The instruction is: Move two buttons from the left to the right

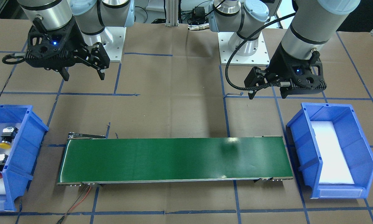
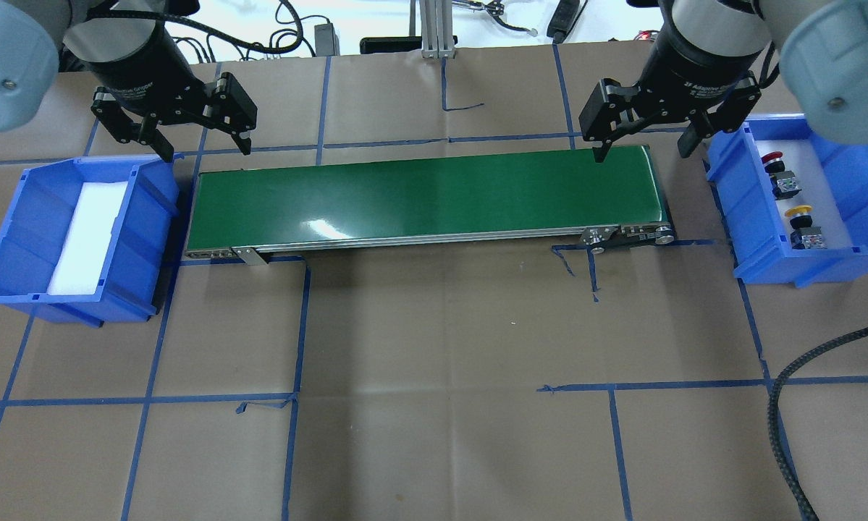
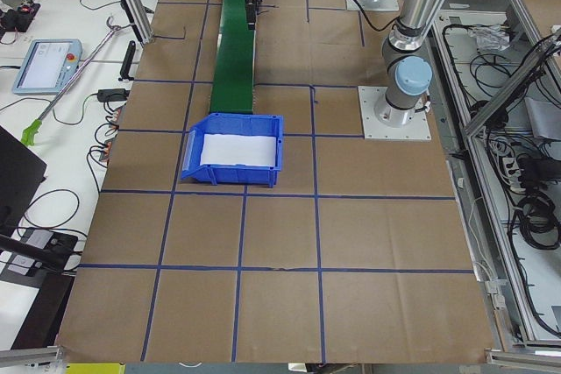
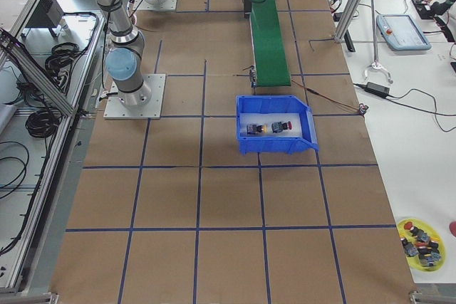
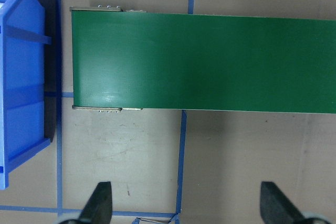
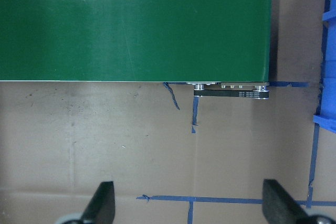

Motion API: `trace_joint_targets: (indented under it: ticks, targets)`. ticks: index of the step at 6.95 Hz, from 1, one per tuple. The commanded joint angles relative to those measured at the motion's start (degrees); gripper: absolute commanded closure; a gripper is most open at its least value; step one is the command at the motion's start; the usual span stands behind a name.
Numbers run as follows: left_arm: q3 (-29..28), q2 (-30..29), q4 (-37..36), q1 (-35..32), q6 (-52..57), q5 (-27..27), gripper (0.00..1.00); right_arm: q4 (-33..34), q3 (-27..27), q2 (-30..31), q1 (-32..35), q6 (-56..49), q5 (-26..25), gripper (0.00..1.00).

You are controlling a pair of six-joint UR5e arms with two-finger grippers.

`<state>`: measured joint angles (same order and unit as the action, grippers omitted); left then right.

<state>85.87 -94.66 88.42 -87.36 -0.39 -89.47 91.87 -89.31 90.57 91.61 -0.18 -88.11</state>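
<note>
A yellow-capped push-button switch (image 2: 804, 226) and a red-capped push-button switch (image 2: 780, 172) are seen lying on their sides on white foam (image 2: 827, 197) in the blue plastic bin (image 2: 767, 271) at the right edge of the overhead view. The left tool (image 2: 207, 148), upper left, and the right tool (image 2: 644, 152), upper right, are held wide and empty above the brown paper surface (image 2: 434, 325). The switches are judged light and rigid with slippery rounded caps, so the blocky black-grey body is best taken across its flat sides.

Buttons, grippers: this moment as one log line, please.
red button: in right bin | yellow button: same bin | left gripper: open, empty | right gripper: open, empty
</note>
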Motion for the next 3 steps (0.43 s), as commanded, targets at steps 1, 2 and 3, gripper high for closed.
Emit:
trace_joint_targets:
  ticks: [1,2,3]
  targets:
    - [0.1,0.0,0.0,0.0,0.1,-0.1,0.00,0.0,0.0,0.0,-0.1,0.0,0.0,0.00]
    - [0.1,0.0,0.0,0.0,0.1,-0.1,0.00,-0.4,-0.1,0.2,-0.2,0.0,-0.1,0.00]
    - [0.1,0.0,0.0,0.0,0.1,-0.3,0.00,-0.7,-0.1,0.2,-0.3,0.0,-0.2,0.00]
